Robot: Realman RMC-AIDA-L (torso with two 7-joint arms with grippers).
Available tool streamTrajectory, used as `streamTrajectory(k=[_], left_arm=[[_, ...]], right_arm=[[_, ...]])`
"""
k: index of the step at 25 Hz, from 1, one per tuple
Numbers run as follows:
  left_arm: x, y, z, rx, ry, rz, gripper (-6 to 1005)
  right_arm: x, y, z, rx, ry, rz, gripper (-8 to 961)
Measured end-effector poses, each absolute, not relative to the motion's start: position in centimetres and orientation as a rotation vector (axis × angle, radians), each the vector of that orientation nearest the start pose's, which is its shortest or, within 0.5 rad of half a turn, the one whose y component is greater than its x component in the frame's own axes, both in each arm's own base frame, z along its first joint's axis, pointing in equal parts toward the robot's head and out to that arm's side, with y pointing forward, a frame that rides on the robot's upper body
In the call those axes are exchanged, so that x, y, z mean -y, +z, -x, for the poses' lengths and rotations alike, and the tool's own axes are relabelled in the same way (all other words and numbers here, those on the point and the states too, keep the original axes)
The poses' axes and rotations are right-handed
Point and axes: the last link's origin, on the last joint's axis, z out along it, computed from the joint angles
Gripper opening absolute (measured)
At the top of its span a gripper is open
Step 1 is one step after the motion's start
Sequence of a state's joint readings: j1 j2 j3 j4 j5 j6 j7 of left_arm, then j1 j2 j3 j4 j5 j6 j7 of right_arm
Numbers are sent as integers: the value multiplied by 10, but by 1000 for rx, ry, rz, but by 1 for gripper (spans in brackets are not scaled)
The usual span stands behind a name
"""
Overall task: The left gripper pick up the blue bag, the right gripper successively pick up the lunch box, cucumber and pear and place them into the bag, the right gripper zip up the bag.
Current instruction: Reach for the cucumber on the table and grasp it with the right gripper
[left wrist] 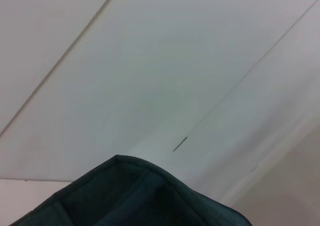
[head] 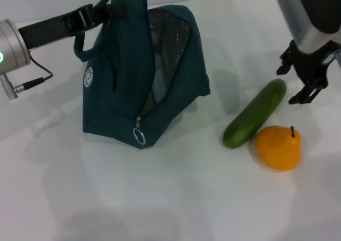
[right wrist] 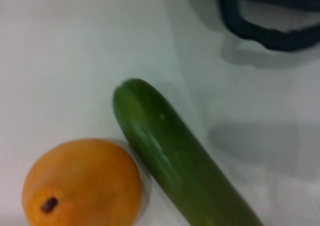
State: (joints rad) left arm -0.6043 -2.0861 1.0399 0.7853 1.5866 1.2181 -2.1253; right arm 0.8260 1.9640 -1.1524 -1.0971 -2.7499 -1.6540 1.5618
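The blue bag (head: 122, 81) stands upright on the white table, its zipper open and silver lining showing, the ring pull (head: 138, 134) hanging at the front. My left gripper (head: 104, 10) is shut on the bag's top by the handles; the bag's edge (left wrist: 135, 201) fills the bottom of the left wrist view. The cucumber (head: 254, 113) lies diagonally to the right, touching the orange-yellow pear (head: 278, 147). My right gripper (head: 299, 78) hovers open and empty just beyond the cucumber's far end. The right wrist view shows the cucumber (right wrist: 175, 161) and pear (right wrist: 82, 183) close below. The lunch box is out of view.
Bare white table (head: 176, 198) stretches in front of the bag and fruit. A dark loop handle of the bag (right wrist: 265, 33) hangs over the table in the right wrist view. A cable hangs from the left arm (head: 32, 83).
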Motion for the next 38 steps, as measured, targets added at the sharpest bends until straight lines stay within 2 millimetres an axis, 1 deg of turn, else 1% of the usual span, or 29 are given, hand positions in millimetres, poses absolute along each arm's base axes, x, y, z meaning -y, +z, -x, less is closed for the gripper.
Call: streamTrajectory(k=[1,2,6,15,24,31,38], left_arm=[[-397,2,178,1323,-1044,2395,69],[-397,2,178,1323,-1044,2393,69],[-399,4,179,1321,-1042,2382,69],[-400,5,180,1321,-1041,2371,69],[-402,7,180,1310,-1040,2366,69],[-402,7,180,1306,-1039,2367,69],[-401,7,180,1304,-1038,2367,69]], right_arm=[[-401,53,-194,272,-917,2859,724],[-401,53,-194,272,-917,2859,724],[-400,38,-191,379,-938,2863,725],[-397,20,-193,496,-986,2876,723],[-396,12,-197,490,-982,2890,722],[-396,9,-197,473,-955,2896,720],[-396,4,-203,404,-951,2912,717]])
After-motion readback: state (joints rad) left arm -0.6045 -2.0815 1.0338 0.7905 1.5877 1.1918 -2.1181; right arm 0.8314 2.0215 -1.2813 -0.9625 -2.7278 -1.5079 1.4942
